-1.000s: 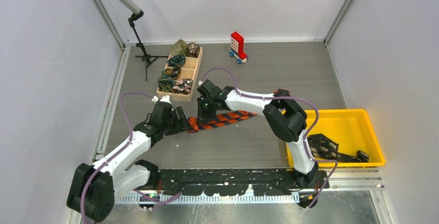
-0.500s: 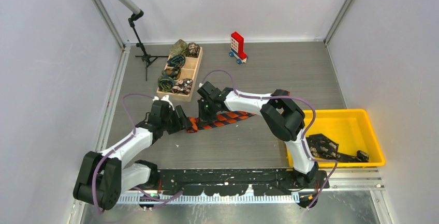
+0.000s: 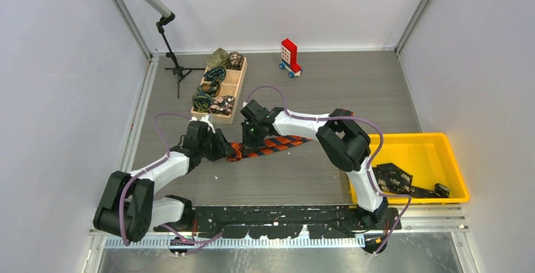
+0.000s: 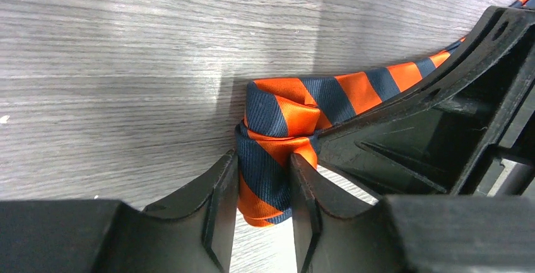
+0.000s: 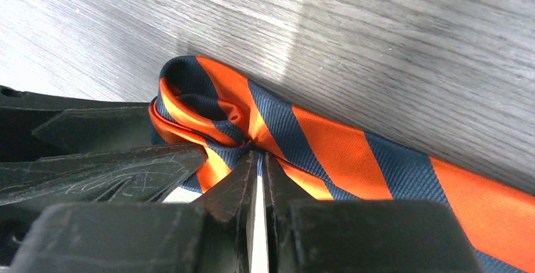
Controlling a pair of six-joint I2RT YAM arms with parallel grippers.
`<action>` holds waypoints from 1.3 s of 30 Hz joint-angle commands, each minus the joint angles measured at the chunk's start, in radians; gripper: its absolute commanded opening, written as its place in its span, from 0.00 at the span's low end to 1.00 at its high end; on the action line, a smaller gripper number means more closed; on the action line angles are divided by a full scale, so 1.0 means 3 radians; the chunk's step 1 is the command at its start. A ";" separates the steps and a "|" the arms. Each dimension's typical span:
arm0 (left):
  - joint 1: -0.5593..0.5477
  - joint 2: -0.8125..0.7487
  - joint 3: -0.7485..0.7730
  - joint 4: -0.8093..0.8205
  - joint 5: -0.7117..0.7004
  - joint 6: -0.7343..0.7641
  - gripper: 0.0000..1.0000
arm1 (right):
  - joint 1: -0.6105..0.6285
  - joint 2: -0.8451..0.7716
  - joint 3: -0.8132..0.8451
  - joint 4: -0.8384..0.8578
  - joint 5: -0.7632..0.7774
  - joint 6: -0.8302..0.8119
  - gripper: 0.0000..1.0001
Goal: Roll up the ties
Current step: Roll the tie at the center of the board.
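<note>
An orange-and-dark striped tie point(image 3: 277, 144) lies mid-table, its left end curled into a small roll. My left gripper point(image 3: 227, 150) is closing on that roll. In the left wrist view both fingers point(image 4: 221, 203) stand at its sides and the gripper point(image 4: 263, 157) straddles the tie point(image 4: 277, 109). My right gripper point(image 3: 250, 138) meets it from the other side. In the right wrist view the gripper point(image 5: 257, 154) is shut, its tips pinching the tie point(image 5: 328, 153) just beside the curl. The two grippers nearly touch.
A wooden tray point(image 3: 235, 87) at the back left holds several rolled ties. A red-and-white toy block point(image 3: 289, 55) stands at the back. A yellow bin point(image 3: 441, 140) at the right holds dark ties point(image 3: 394, 178). A tripod stand point(image 3: 173, 65) is at the back left.
My left gripper's jaws have closed in onto the rolled end, and the left arm has swung in a little toward the tie. The right gripper has stayed pinched on the fabric.
</note>
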 commanded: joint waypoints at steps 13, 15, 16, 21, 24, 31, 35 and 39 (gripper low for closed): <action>-0.0246 -0.0292 0.0473 -0.0951 -0.0875 0.0223 0.32 | -0.0174 -0.0481 0.0057 -0.0154 0.0145 -0.0214 0.14; -0.0351 -0.0281 0.0573 -0.1099 -0.1083 0.0237 0.32 | -0.0240 -0.0489 0.0047 -0.0176 0.0165 -0.0241 0.14; -0.0393 -0.0272 0.0631 -0.1171 -0.1172 0.0251 0.32 | -0.0273 -0.0491 0.0028 -0.0180 0.0159 -0.0243 0.14; -0.0572 -0.0163 0.0862 -0.1478 -0.1545 0.0326 0.31 | -0.0395 -0.0546 -0.0121 -0.0166 0.0146 -0.0258 0.14; -0.0634 -0.0033 0.0978 -0.1615 -0.1730 0.0369 0.31 | -0.0436 -0.0586 -0.0212 -0.0150 0.0151 -0.0268 0.14; -0.0832 0.0323 0.1238 -0.1861 -0.2178 0.0398 0.31 | -0.0523 -0.0670 -0.0365 -0.0139 0.0149 -0.0289 0.13; -0.1021 0.0485 0.1392 -0.2039 -0.2541 0.0345 0.31 | -0.0563 -0.0724 -0.0445 -0.0130 0.0144 -0.0291 0.13; -0.1158 0.0641 0.1530 -0.2179 -0.2775 0.0302 0.30 | -0.0601 -0.0782 -0.0511 -0.0127 0.0153 -0.0294 0.13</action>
